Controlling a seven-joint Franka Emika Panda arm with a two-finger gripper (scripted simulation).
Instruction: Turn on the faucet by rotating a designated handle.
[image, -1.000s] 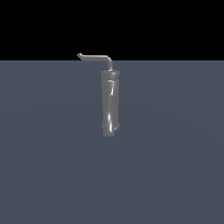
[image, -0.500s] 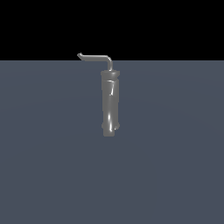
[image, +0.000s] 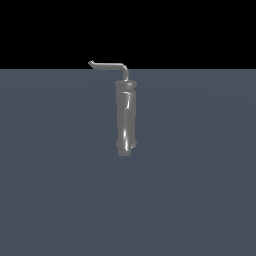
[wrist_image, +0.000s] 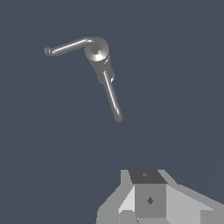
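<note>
Faucet: the faucet (image: 126, 117) is a tall, glossy dark-grey cylinder that stands upright on the flat grey-blue surface (image: 200, 190), a little toward the exterior view's left of the middle.
Handle: the handle (image: 111, 66) is a thin silver-grey bent rod on top of the cylinder; its long arm goes out level toward the exterior view's left and ends in a small flared tip.
Wrist view: the faucet (wrist_image: 97, 50) is seen from above, with two thin rods (wrist_image: 112, 98) that go out in different directions, one from its round top and one from its side below the top.
Hand: only a part of the grey body of the hand (wrist_image: 148, 199) is seen at the edge of the wrist view; it is well apart from the faucet. The fingers are not shown, so I cannot tell if it is released or clenched.
</note>
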